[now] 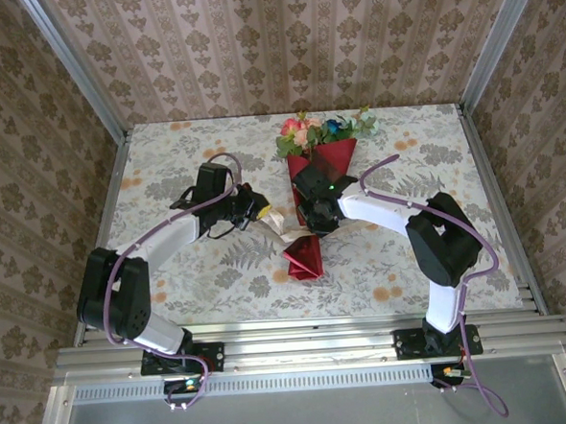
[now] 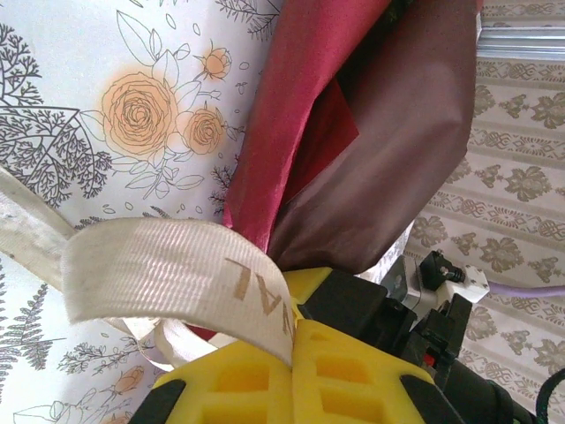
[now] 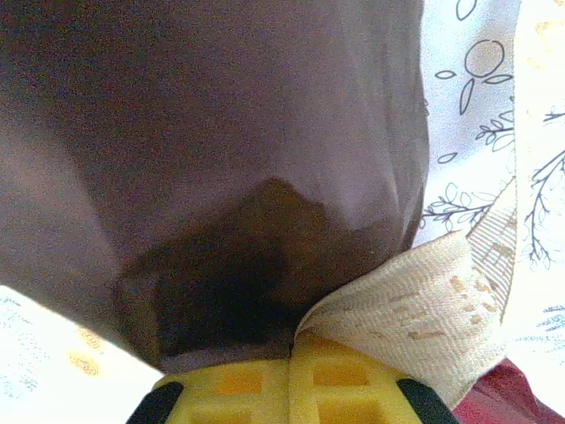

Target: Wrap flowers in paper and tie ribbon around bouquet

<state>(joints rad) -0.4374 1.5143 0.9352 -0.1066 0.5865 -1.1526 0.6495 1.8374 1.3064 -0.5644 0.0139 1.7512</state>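
You are looking at a robot lab booth dressed like a home. Damask wallpaper panels point(image 1: 282, 39) across the top and sides sit in bare aluminium posts point(image 1: 72, 66); a floral tablecloth point(image 1: 164, 152) fills the centre, and a slotted metal rail point(image 1: 310, 345) crosses the bottom.

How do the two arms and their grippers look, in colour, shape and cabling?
The left arm and the right arm both have white tube-like links and bulky black joints. A purple cable runs along each arm. The left gripper and the right gripper have yellow fingers with square recesses, set on black bodies.
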